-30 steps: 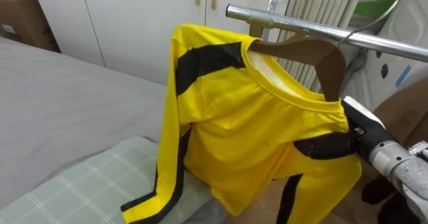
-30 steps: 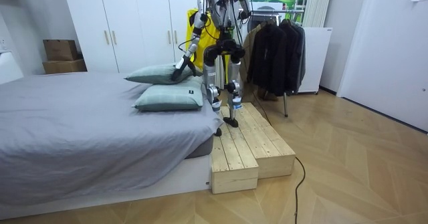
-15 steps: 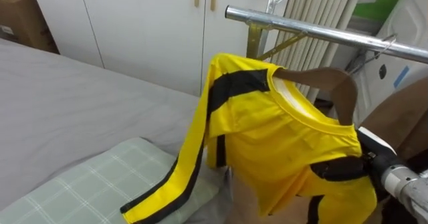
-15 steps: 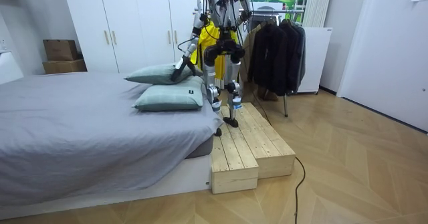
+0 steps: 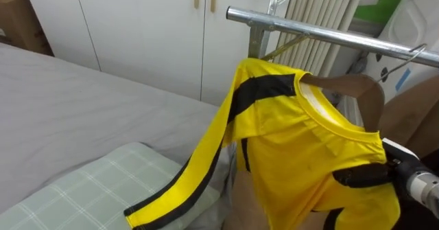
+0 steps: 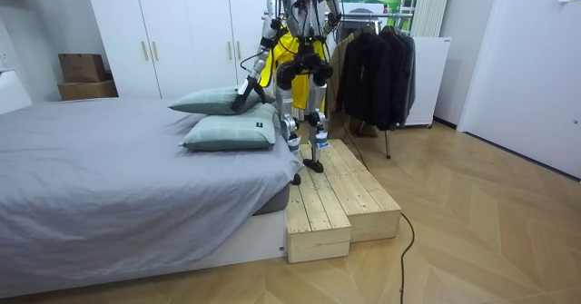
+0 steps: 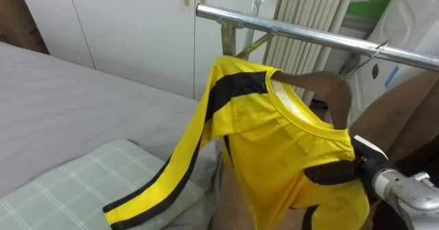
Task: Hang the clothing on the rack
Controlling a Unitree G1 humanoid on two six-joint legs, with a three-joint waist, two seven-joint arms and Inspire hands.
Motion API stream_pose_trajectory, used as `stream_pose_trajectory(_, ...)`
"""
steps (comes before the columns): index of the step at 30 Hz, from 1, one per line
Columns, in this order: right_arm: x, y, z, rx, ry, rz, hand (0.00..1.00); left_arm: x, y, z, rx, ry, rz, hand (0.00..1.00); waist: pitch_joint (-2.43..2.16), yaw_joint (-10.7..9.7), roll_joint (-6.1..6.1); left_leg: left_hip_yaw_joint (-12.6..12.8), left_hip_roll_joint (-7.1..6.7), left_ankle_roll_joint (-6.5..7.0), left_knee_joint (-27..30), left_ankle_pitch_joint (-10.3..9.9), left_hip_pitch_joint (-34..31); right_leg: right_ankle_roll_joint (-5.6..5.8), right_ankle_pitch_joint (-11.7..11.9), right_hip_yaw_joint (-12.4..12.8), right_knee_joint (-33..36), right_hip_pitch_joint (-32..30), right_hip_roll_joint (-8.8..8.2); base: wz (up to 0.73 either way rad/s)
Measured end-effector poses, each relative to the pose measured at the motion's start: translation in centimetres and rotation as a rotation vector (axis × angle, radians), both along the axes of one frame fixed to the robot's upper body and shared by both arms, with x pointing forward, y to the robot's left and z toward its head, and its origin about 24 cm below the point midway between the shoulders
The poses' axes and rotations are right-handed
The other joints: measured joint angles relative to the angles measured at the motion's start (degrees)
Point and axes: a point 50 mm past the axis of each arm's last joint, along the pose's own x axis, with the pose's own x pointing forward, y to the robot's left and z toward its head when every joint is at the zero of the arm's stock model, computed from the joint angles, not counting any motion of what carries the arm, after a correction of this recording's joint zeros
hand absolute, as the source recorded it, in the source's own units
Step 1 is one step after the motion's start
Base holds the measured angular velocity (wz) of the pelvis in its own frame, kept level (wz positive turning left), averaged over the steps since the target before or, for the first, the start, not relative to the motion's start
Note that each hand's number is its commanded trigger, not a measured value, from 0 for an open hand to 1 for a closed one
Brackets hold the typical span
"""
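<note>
Shirt (image 5: 295, 154) on hanger (image 5: 357, 89) was shifted right along rail (image 5: 322, 32); hook (image 5: 405, 57) was brought to rail, judged not yet seated; right hand (image 5: 363, 177) fingers were clamped on shirt shoulder; left hand (image 6: 243, 99) by pillow (image 6: 213, 100), grip unreadable

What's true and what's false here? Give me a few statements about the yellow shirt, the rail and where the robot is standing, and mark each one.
1. The yellow shirt sits on a wooden hanger. True.
2. The shirt's stripes are red. False: the stripes are black.
3. One long sleeve trails down over the checked pillow. True.
4. The robot stands on the bare floor. False: it stands on a wooden platform beside the bed.
5. The metal rail carries no other clothes. False: dark coats hang there in the room view.
</note>
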Motion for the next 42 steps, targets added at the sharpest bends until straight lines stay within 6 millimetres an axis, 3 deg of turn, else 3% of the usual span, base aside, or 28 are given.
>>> stream_pose_trajectory(11, 1.1, 0.7, 0.6, -0.007, -0.012, 0.029, 1.00, 0.0, 0.1, 0.0, 0.014, -0.003, 0.000, 0.00, 0.05, 0.1, -0.55, 0.1, -0.01, 0.00, 0.0, 0.0, 0.0, 0.01, 0.0, 0.2, 0.1, -0.2, 0.08, 0.00)
stream_pose_trajectory(26, 3.4, 1.9, 3.2, -0.003, -0.051, 0.142, 1.00, -0.1, 0.2, 0.1, 0.014, 0.004, -0.007, 0.00, 0.00, 0.2, -1.19, -0.4, 0.02, 0.01, 0.1, 0.0, 0.4, -0.05, 0.0, 0.0, -0.6, 0.6, -0.10, 0.00)
stream_pose_trajectory(42, 3.1, 1.4, 1.9, 0.129, 0.040, 0.144, 1.00, 0.8, 0.5, 0.2, 0.012, -0.015, -0.015, 0.00, -0.05, 1.6, -1.20, -1.2, 0.02, 0.01, 0.1, 0.0, 0.6, -0.07, 0.0, -0.8, -0.8, 1.2, -0.44, 0.02)
